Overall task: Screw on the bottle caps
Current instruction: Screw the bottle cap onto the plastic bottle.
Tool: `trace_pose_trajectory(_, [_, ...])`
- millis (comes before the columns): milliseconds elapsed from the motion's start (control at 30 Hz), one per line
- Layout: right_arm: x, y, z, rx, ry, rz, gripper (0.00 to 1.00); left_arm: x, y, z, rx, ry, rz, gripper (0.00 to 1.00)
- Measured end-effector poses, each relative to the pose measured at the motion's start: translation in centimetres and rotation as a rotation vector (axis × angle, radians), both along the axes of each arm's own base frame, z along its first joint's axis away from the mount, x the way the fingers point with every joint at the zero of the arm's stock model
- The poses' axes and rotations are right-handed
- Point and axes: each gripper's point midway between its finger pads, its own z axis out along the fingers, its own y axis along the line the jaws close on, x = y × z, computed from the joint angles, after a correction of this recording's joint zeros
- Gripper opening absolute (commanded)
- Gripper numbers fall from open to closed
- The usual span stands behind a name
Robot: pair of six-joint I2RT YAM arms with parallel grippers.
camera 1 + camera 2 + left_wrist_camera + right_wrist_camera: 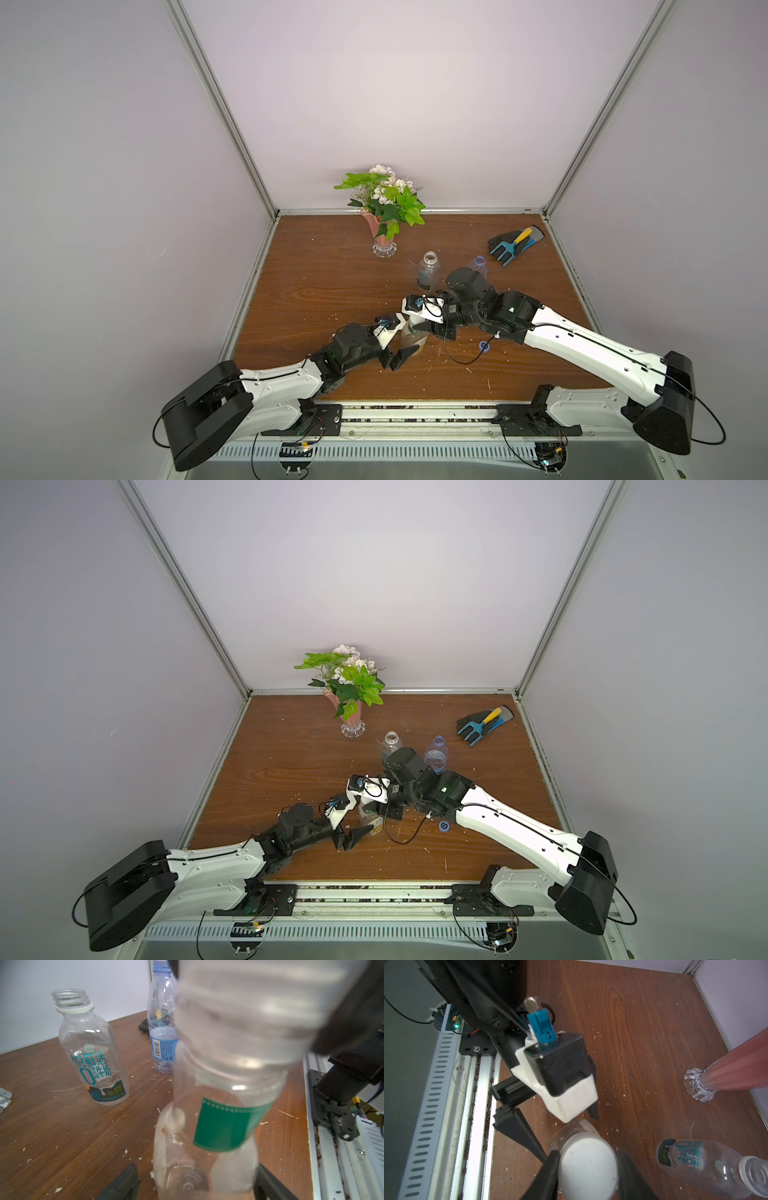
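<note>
Centrally, in the near half of the wooden table, the squarish bottle stands upright. Right gripper: fingers closed from above on the white cap seated on the bottle's neck. Left gripper: fingers spread apart, one on each side of the bottle's base, not clamped on it. Farther back stand the dark-labelled bottle and, to its right, the blue-labelled bottle, both uncapped. The blue cap lies on the table right of the squarish bottle, beside the right arm.
</note>
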Motion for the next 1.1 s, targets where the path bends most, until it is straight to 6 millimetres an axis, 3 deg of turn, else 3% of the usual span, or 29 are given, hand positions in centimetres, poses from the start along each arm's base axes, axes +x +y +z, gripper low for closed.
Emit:
trace_pose_trajectory(467, [0.5,0.3,-0.1,0.06,0.049,-0.083,0.0,0.1,0.0,0.6,-0.093,0.055,0.049,0.6])
trace_pose_trajectory(800, [0.8,-0.6,0.0,0.115,0.078,-0.184,0.0,-0.3,-0.2,0.9,-0.118,0.063,0.076,0.48])
trace_pose_trajectory(1100, [1.2,-0.7,0.1,0.153,0.15,-0.325,0.0,-0.3,1.0,1.2,-0.14,0.035,0.139,0.46])
